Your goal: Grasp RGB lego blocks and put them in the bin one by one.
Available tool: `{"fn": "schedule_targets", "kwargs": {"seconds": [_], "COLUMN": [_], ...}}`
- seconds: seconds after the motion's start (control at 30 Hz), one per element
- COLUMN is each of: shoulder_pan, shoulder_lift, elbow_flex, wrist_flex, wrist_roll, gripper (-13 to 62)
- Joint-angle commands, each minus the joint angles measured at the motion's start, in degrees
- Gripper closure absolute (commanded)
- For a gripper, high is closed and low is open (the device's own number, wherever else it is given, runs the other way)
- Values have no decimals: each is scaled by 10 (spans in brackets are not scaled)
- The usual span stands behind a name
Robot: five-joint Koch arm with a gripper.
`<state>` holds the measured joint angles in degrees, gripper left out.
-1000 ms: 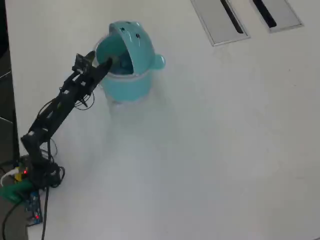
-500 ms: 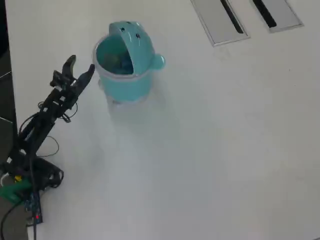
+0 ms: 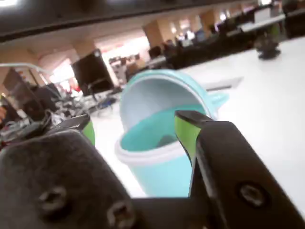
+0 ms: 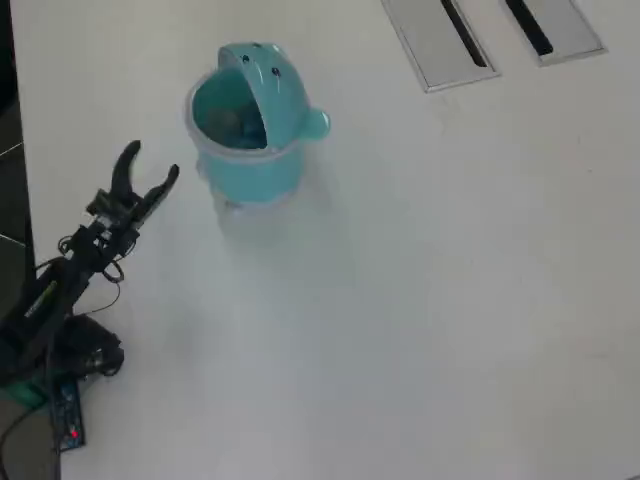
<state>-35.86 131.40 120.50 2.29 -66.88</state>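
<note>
The teal-blue bin stands on the white table with its domed lid flipped open. In the wrist view the bin fills the middle, its white rim facing me. My gripper is open and empty, to the left of the bin in the overhead view, a short gap away. In the wrist view my gripper shows two green-padded fingers spread wide with the bin between them. No red, yellow-green or blue block shows on the table. A dark shape lies inside the bin; I cannot tell what it is.
Two grey cable slots are set in the table at the top right of the overhead view. The arm's base and cables sit at the lower left, by the table's left edge. An office with desks and monitors fills the wrist view's background.
</note>
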Motion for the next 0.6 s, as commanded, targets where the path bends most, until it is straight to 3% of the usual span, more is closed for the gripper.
{"fn": "schedule_targets", "kwargs": {"seconds": [0.0, 0.57], "shoulder_pan": [24, 119], "shoulder_lift": [43, 45], "elbow_flex": [-19, 21], "wrist_flex": [-71, -248], "wrist_roll": [62, 143], "gripper": [165, 163]}}
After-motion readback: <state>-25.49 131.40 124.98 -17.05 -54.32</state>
